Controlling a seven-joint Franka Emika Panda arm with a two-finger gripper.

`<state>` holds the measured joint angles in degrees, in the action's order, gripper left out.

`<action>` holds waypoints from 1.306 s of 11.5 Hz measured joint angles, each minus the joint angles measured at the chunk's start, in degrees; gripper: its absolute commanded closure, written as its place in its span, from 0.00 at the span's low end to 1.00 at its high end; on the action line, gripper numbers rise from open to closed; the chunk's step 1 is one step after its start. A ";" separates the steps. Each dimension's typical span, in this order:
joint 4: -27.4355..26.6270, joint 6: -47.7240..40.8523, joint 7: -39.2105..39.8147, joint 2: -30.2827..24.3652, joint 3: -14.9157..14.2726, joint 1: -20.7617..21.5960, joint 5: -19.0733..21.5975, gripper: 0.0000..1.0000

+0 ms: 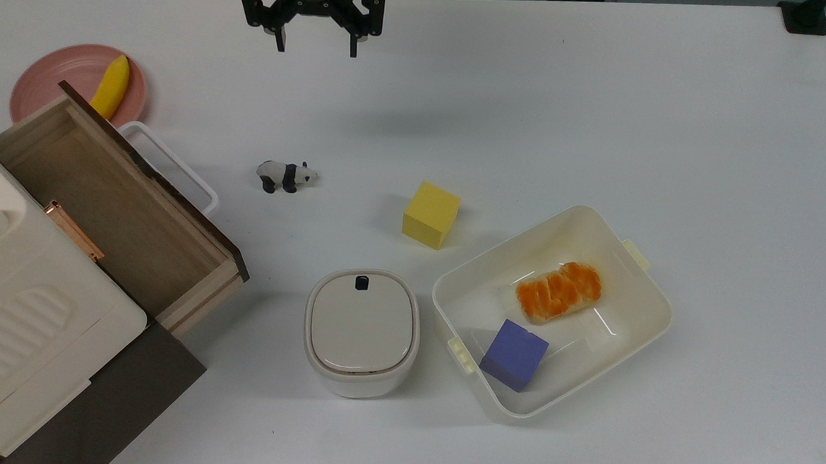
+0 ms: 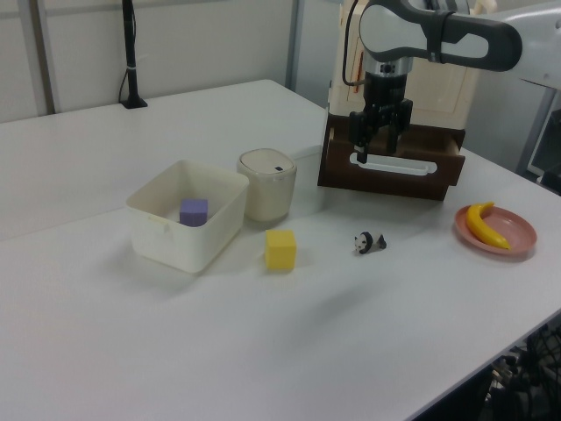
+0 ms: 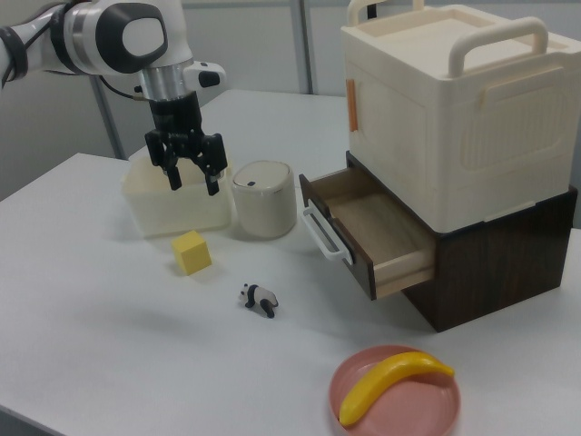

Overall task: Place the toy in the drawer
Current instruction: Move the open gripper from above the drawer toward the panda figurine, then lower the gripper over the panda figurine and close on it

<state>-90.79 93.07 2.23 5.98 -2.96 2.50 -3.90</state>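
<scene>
Surface: white desk (image 1: 603,115).
Directly on it: panda toy (image 1: 286,176), yellow cube (image 1: 431,214), cream tub (image 1: 653,301), lidded pot (image 1: 361,332), pink plate (image 1: 53,79), drawer cabinet (image 3: 490,272), apparently wooden.

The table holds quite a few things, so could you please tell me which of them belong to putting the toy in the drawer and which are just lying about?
Belong to the job:
- toy panda, standing on the table
- drawer, pulled open
- gripper, open, raised above the table

Just lying about:
- yellow cube
- cream tub holding a purple cube and bread
- lidded white container
- pink plate with a banana
</scene>
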 measured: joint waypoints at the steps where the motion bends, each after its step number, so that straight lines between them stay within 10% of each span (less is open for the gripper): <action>1: -0.13 -0.01 -1.02 0.12 -0.08 -0.09 0.00 0.05; 15: -12.70 18.26 -7.46 7.15 -0.23 -5.60 -0.02 0.00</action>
<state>-103.50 111.32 -5.23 13.13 -3.18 -3.10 -3.92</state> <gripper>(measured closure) 0.000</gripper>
